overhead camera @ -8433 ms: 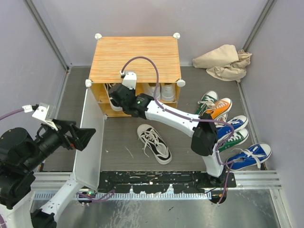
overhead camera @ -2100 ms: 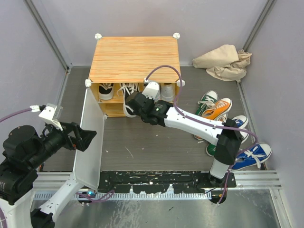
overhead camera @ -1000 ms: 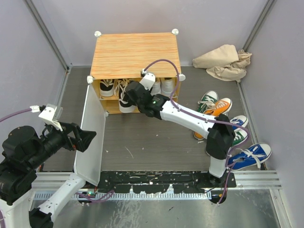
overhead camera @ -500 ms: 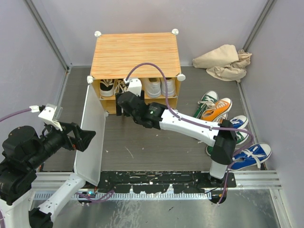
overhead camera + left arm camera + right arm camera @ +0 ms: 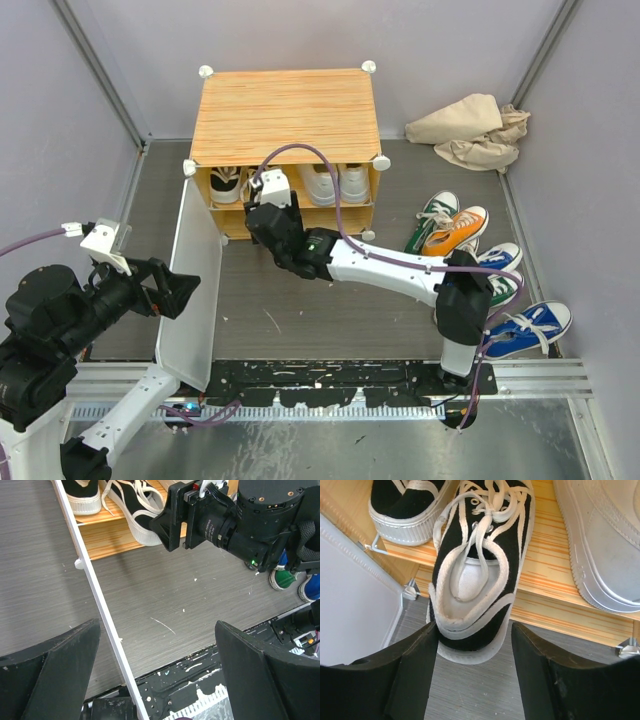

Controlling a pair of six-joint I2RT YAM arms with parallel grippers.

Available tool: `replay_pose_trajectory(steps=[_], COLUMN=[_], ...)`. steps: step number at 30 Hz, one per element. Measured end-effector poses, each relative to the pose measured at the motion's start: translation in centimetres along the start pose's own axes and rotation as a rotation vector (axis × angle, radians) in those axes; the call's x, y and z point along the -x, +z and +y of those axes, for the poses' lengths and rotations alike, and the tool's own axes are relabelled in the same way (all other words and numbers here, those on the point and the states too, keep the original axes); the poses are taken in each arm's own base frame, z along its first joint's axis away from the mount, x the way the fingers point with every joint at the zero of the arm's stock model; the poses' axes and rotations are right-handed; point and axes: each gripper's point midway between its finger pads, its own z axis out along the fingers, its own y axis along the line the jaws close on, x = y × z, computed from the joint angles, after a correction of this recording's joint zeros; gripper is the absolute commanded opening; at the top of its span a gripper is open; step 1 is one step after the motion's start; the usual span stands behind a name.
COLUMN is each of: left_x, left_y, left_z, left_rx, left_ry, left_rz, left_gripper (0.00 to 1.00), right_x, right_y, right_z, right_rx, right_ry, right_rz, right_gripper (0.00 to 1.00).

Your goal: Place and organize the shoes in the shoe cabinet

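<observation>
Clearly the black shoe (image 5: 475, 570) overhangs the shelf (image 5: 555, 597) edge, right gripper (image 5: 472, 647) parted.

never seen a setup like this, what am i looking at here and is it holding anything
These are two robot arms bolted side by side, each ending in a two-finger gripper. The wide picture comes from a fixed camera above and behind them. The other two come from cameras on the wrists, so the dark shapes at their bottom edges are the arm's own fingers. The shoe cabinet stands at the back, its white door open. The left gripper is open, the door's edge running between its fingers. The right gripper flanks the heel of a black-and-white shoe lying on a shelf; whether it squeezes is unclear. An orange sneaker, a green sneaker, a blue sneaker and a beige cloth lie on the grey floor.
</observation>
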Motion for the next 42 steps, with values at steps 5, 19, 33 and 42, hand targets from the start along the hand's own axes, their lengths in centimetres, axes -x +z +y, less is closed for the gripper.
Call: replay_pose_trajectory(steps=[5, 19, 33, 42], left_x=[-0.1, -0.2, -0.3, -0.4], left_y=[0.0, 0.0, 0.0, 0.0], left_z=[0.2, 0.6, 0.9, 1.1], left_rx=[0.009, 0.028, 0.041, 0.050], left_ry=[0.000, 0.013, 0.025, 0.033], left_rz=[0.005, 0.009, 0.012, 0.015], left_gripper=[0.98, 0.98, 0.98, 0.98], right_x=[0.3, 2.3, 2.5, 3.9], right_y=[0.2, 1.0, 6.6, 8.4], right_z=[0.3, -1.3, -1.0, -2.0], right_rx=[0.005, -0.100, -0.176, -0.159], right_ry=[-0.008, -0.018, -0.062, -0.024], right_rz=[-0.036, -0.213, -0.325, -0.342], right_gripper=[0.32, 0.01, 0.01, 0.03])
